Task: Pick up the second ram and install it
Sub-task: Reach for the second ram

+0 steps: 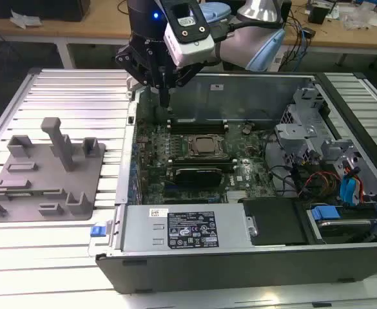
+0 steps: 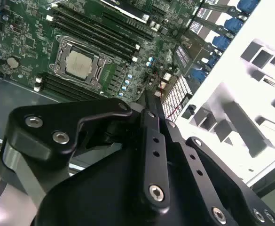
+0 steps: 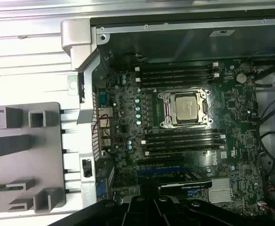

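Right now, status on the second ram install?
End effector above motherboard edge, on the exterior view's left side of the case. Second ram: cannot tell if held. Nothing between end effector and memory slots.

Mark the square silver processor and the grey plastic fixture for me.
Square silver processor (image 3: 185, 108): first wrist view, centre of its metal lid.
Grey plastic fixture (image 1: 62, 148): exterior view, on its tall post.

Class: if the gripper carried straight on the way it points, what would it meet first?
Below the gripper, likely the motherboard beside the nearest memory slots; depth is unclear, possibly a slot's end.
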Robot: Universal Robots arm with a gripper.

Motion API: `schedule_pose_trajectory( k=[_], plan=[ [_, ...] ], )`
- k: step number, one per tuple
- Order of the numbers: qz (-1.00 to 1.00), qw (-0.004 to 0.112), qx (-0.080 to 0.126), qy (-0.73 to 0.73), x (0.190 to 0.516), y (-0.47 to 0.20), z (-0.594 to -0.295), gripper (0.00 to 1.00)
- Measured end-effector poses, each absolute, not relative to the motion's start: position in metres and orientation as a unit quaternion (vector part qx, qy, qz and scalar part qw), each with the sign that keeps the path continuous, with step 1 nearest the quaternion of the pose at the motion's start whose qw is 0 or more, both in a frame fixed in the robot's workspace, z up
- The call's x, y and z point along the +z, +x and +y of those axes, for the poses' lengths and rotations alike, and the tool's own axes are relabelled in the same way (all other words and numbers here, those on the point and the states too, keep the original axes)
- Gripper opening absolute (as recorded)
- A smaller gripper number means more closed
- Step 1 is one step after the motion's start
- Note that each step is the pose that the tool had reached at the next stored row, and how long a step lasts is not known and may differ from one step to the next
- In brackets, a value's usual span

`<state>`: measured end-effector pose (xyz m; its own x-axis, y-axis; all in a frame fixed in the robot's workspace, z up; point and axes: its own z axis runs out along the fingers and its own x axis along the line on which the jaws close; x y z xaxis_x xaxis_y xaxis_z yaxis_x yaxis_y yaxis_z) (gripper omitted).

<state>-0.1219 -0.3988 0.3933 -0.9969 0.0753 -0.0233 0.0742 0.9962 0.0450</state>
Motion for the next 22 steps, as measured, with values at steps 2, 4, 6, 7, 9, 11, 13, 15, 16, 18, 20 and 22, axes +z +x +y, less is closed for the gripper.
schedule_pose_trajectory(
  k=[2,4,6,7,9,11,13,15,16,18,20,22],
  plan=[
    [0.999,0.012,0.022,0.037,0.393,-0.122,-0.399,0.08],
    [0.999,0.012,0.022,0.037,0.393,-0.122,-0.399,0.08],
    [0.999,0.012,0.022,0.037,0.393,-0.122,-0.399,0.08],
    [0.999,0.012,0.022,0.037,0.393,-0.122,-0.399,0.08],
    [0.999,0.012,0.022,0.037,0.393,-0.122,-0.399,0.08],
    [0.999,0.012,0.022,0.037,0.393,-0.122,-0.399,0.08],
    [0.999,0.013,0.022,0.037,0.393,-0.122,-0.399,0.08],
    [0.999,0.012,0.022,0.037,0.393,-0.125,-0.399,0.08],
    [0.999,0.013,0.022,0.037,0.393,-0.127,-0.399,0.08],
    [0.999,0.012,0.022,0.037,0.393,-0.129,-0.398,0.08],
    [0.999,0.012,0.022,0.037,0.393,-0.130,-0.398,0.08],
    [0.999,0.012,0.022,0.037,0.393,-0.132,-0.398,0.08]
  ],
)
